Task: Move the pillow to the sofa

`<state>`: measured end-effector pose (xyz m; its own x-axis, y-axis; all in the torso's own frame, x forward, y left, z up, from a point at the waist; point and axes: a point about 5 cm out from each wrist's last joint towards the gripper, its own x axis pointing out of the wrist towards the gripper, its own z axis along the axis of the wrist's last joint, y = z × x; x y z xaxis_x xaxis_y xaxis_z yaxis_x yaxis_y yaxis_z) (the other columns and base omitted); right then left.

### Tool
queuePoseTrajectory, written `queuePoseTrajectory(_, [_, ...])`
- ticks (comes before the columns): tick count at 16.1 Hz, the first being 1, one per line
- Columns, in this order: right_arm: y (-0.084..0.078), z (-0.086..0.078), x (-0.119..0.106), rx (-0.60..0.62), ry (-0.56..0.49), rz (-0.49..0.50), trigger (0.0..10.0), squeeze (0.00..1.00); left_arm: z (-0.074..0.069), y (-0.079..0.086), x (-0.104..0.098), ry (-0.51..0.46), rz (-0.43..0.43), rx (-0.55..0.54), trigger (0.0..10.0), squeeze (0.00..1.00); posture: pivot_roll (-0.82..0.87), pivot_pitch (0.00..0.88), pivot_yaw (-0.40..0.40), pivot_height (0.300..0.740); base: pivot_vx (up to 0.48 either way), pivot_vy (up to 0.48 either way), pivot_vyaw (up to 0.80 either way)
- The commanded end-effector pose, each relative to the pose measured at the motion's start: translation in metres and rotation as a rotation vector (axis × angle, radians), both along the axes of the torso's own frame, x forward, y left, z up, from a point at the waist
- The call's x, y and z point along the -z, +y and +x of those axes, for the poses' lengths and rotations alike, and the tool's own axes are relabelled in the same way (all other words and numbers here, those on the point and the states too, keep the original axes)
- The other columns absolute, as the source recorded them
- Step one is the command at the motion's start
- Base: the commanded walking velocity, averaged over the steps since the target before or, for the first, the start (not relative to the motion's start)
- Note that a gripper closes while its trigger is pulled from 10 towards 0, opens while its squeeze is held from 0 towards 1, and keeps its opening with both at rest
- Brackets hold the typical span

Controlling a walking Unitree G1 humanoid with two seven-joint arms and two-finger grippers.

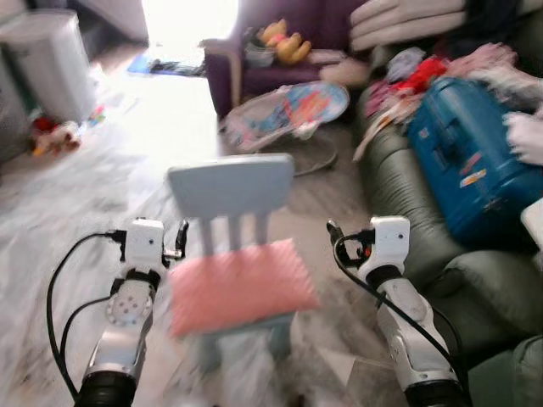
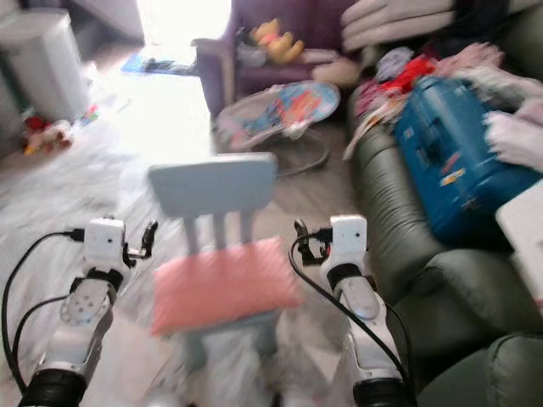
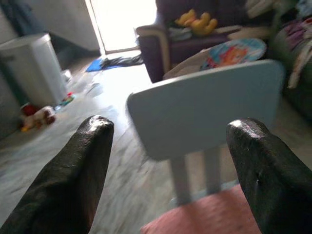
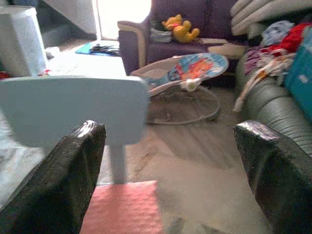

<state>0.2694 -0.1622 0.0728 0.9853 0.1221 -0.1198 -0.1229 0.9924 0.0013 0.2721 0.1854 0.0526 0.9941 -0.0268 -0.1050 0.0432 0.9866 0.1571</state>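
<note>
Pillow [image 1: 242,286], a flat salmon-pink textured cushion, lies on the seat of a small pale-blue plastic chair [image 1: 231,188] at the robot's twelve o'clock. The dark green leather sofa [image 1: 407,203] runs from two to four o'clock, apart from the pillow. Left gripper [image 3: 168,170] and right gripper [image 4: 170,170] are raised at the pillow's nine and three o'clock, both spread wide and holding nothing, seemingly set to take it from both sides.
</note>
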Motion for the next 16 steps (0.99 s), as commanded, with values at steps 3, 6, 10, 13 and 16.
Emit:
queuePoseTrajectory(3, [-0.003,0.002,-0.001,-0.001,-0.005,-0.015,10.0,0.00,0.001,0.001,0.001,0.011,-0.002,-0.002,10.0,0.00,-0.02,0.000,-0.039,0.740,0.396,0.191,0.69])
queuePoseTrajectory(6, [-0.002,0.003,-0.001,0.004,-0.007,-0.002,10.0,0.00,0.001,0.000,0.001,0.009,0.012,-0.006,10.0,0.00,-0.02,0.000,-0.038,0.740,0.000,0.000,0.24])
queuePoseTrajectory(10, [-0.004,0.005,-0.003,0.013,-0.015,-0.013,10.0,0.00,0.002,0.001,0.001,0.011,0.016,-0.009,10.0,0.00,-0.02,0.000,-0.043,0.740,0.000,0.000,0.00])
queuePoseTrajectory(13, [-0.006,0.006,-0.002,0.030,-0.018,-0.017,10.0,0.00,-0.002,-0.002,0.006,0.034,0.012,0.005,10.0,0.00,-0.02,0.000,-0.042,0.740,0.000,0.000,0.00])
queuePoseTrajectory(16, [-0.010,0.003,0.000,0.059,-0.020,-0.027,10.0,0.00,-0.010,-0.003,0.011,0.067,-0.008,0.024,10.0,0.00,-0.01,0.000,-0.042,0.740,0.000,0.000,0.00])
